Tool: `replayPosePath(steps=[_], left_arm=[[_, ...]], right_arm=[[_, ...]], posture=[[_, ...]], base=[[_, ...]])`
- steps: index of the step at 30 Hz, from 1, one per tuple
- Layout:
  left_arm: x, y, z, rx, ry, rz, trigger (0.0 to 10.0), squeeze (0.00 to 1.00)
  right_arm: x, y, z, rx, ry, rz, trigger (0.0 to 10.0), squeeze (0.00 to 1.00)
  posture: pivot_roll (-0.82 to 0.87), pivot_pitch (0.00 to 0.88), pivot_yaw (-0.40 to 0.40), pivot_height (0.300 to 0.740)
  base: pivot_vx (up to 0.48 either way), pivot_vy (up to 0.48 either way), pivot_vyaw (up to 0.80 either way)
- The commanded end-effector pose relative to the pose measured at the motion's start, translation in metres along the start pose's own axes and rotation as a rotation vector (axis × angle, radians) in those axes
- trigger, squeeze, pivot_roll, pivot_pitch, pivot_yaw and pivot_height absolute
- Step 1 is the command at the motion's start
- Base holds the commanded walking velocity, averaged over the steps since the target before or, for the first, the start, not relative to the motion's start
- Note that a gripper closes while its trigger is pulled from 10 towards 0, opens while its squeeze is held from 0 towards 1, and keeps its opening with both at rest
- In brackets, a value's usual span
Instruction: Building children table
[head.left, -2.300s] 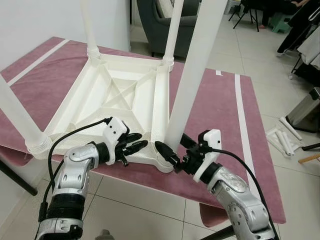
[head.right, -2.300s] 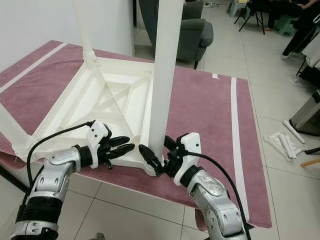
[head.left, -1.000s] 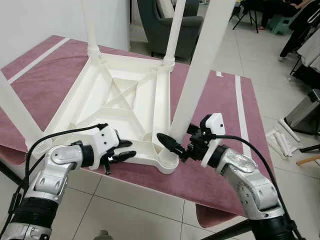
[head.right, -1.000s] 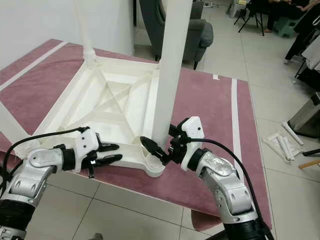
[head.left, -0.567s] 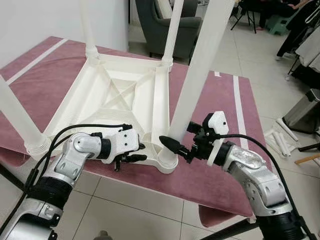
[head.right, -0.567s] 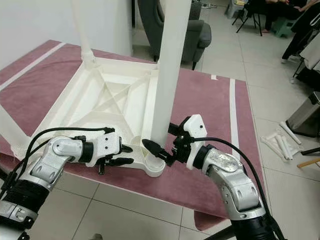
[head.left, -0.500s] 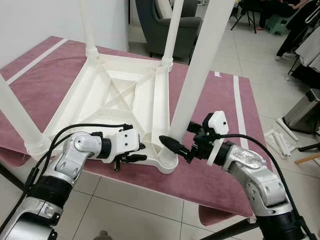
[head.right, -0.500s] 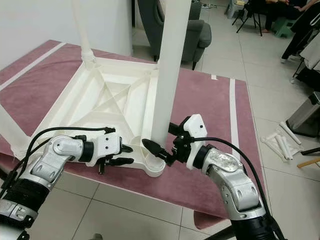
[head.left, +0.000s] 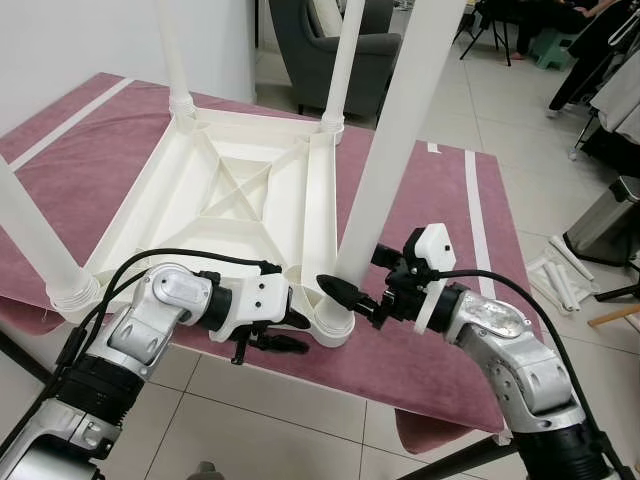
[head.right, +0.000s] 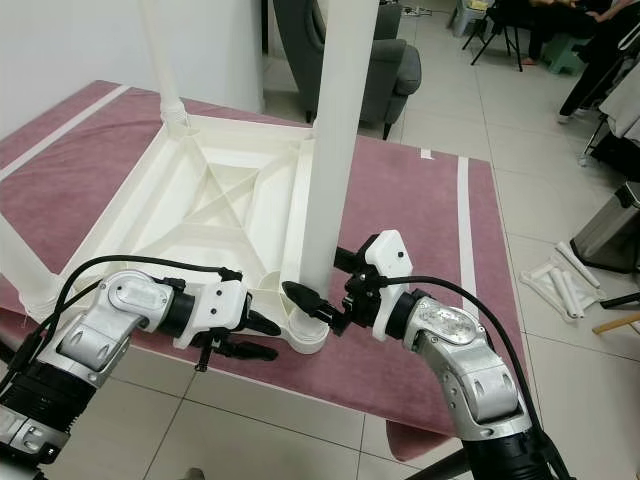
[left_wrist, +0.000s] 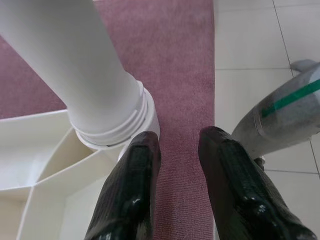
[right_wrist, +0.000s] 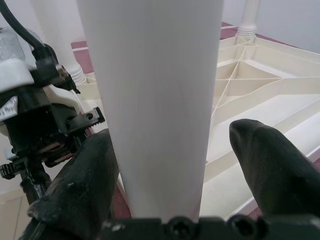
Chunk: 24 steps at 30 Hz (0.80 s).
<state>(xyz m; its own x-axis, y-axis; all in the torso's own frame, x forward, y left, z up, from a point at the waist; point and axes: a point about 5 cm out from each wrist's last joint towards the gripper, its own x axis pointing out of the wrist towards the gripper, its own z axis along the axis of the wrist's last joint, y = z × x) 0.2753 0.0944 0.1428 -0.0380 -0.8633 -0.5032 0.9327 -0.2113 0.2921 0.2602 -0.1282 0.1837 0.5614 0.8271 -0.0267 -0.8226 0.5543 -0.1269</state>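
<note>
Tiled floor runs around a table (head.left: 440, 210) covered in mauve cloth, where the white children table (head.left: 235, 195) lies upside down with its legs pointing up. The nearest leg (head.left: 395, 140) stands in the corner socket (head.left: 330, 322) at the table's near edge. The right gripper (head.left: 350, 292) has its jaws spread wide around the leg just above the socket, the leg between them but not clearly pinched. The left gripper (head.left: 285, 330) sits low beside the socket, jaws narrowly parted with nothing between them. To seat this leg well, I judge the left should brace the frame by the socket while the right closes squarely on the leg, keeps it upright and turns or presses it straight down without prying sideways
</note>
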Motion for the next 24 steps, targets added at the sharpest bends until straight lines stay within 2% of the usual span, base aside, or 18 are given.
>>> replayPosePath(steps=[1, 3, 8, 9, 14, 15, 16, 17, 18, 19, 20, 24], left_arm=[[0.002, 0.002, -0.002, 0.013, 0.024, 0.007, 10.0, 0.0], [0.005, 0.007, -0.01, 0.004, 0.06, 0.056, 10.0, 0.0], [0.001, 0.012, -0.007, -0.006, 0.044, 0.082, 10.0, 0.0], [-0.009, 0.016, 0.002, -0.005, -0.003, 0.102, 10.0, 0.0], [-0.018, 0.019, 0.006, 0.006, -0.014, 0.118, 10.0, 0.0], [-0.022, 0.019, 0.006, 0.012, -0.006, 0.123, 10.0, 0.47], [-0.022, 0.019, 0.006, 0.012, -0.006, 0.123, 10.0, 0.47], [-0.024, 0.021, 0.004, 0.019, 0.01, 0.136, 10.0, 0.71], [-0.024, 0.021, 0.004, 0.019, 0.01, 0.136, 10.0, 0.71], [-0.023, 0.022, 0.0, 0.021, 0.033, 0.143, 10.0, 0.13], [-0.021, 0.022, -0.004, 0.02, 0.051, 0.148, 10.0, 0.0], [-0.016, 0.023, -0.009, 0.006, 0.063, 0.146, 10.0, 0.0]], right_arm=[[0.001, -0.001, -0.001, -0.011, 0.011, 0.012, 10.0, 0.0], [0.002, -0.001, -0.001, -0.014, 0.012, 0.016, 10.0, 0.0], [0.003, 0.0, 0.0, -0.014, 0.01, 0.018, 10.0, 0.0], [0.002, 0.001, -0.001, -0.012, 0.01, 0.016, 10.0, 0.0], [0.001, 0.002, -0.002, -0.008, 0.01, 0.012, 10.0, 0.0], [0.001, 0.002, -0.002, -0.004, 0.009, 0.009, 10.0, 0.0], [0.001, 0.002, -0.002, -0.004, 0.009, 0.009, 10.0, 0.0], [0.001, 0.002, -0.003, -0.002, 0.008, 0.007, 10.0, 0.0], [0.001, 0.002, -0.003, -0.002, 0.008, 0.007, 10.0, 0.0], [0.002, 0.002, -0.003, 0.0, 0.006, 0.007, 10.0, 0.0], [0.003, 0.002, -0.003, 0.001, 0.004, 0.007, 10.0, 0.0], [0.004, 0.002, -0.003, 0.001, 0.002, 0.008, 10.0, 0.0]], posture=[[0.13, 0.0, -0.048, 0.74], [0.14, 0.0, -0.051, 0.74], [0.13, 0.0, -0.05, 0.74], [0.13, 0.0, -0.046, 0.74], [0.13, 0.0, -0.046, 0.74], [0.13, 0.0, -0.046, 0.74], [0.13, 0.0, -0.046, 0.74], [0.13, 0.0, -0.046, 0.74], [0.13, 0.0, -0.046, 0.74], [0.14, 0.0, -0.048, 0.74], [0.14, 0.0, -0.048, 0.74], [0.13, 0.0, -0.047, 0.74]], base=[[0.0, 0.0, 0.0], [0.0, 0.0, 0.0], [0.0, 0.0, 0.0], [0.0, 0.0, 0.0], [0.0, 0.0, 0.0], [0.0, 0.0, 0.0], [0.0, 0.0, 0.0], [0.0, 0.0, 0.0], [0.0, 0.0, 0.0], [0.0, 0.0, 0.0], [0.0, 0.0, 0.0], [0.0, 0.0, 0.0]])
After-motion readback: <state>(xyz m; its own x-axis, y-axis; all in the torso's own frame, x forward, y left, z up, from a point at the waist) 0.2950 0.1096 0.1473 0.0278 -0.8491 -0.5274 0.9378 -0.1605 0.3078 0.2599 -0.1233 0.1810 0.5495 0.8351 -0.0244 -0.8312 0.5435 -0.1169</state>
